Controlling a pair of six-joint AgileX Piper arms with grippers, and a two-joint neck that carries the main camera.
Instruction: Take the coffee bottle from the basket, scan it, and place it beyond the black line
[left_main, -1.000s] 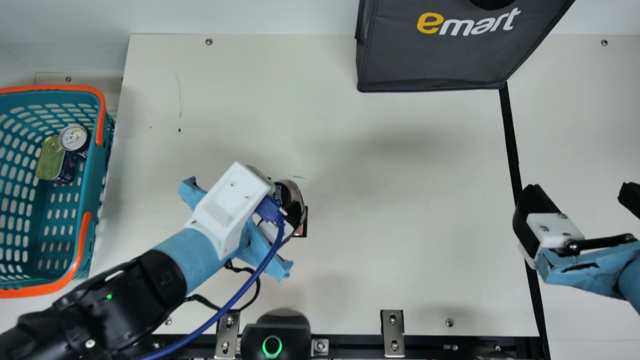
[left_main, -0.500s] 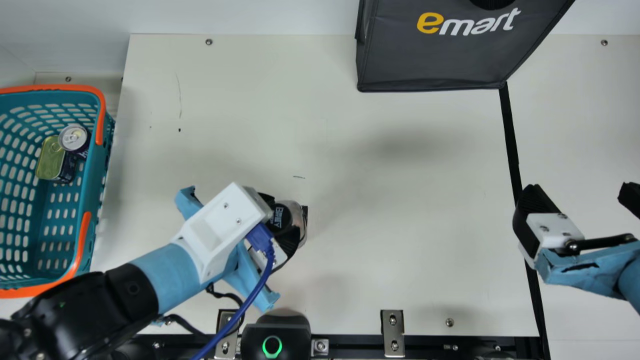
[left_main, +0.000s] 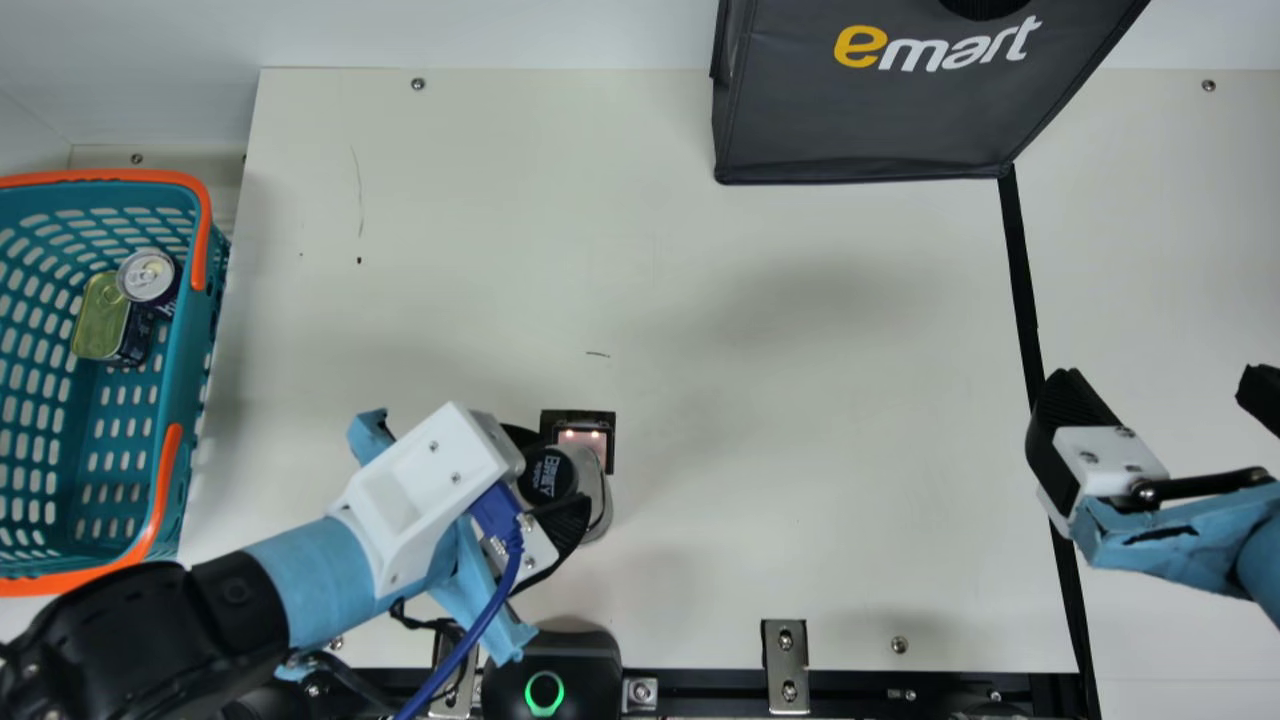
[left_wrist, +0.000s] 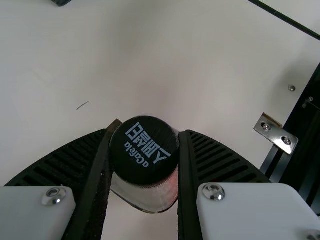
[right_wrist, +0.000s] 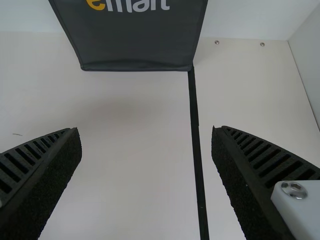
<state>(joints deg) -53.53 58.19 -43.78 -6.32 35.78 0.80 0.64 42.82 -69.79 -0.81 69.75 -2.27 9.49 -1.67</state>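
L gripper (left_wrist: 149, 131) clamps cyl. black-capped coffee btl (left_wrist: 145, 155), out of teal plastic basket (left_main: 185, 355); scan unconf., straight black line (left_main: 1020, 270) uncrossed; R gripper (right_wrist: 145, 131) spread.

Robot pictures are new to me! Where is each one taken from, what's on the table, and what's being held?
The main view is from a camera on the robot's neck, looking down at a cream table. Each wrist view is from a camera on one arm. The left arm grips a black-capped bottle in its jaws. The right arm has open, empty jaws. The orange-handled teal plastic basket holds a round silver-topped can and a flat green-topped can. Near the far edge stands a dark grey fabric bag, beside a long black line.
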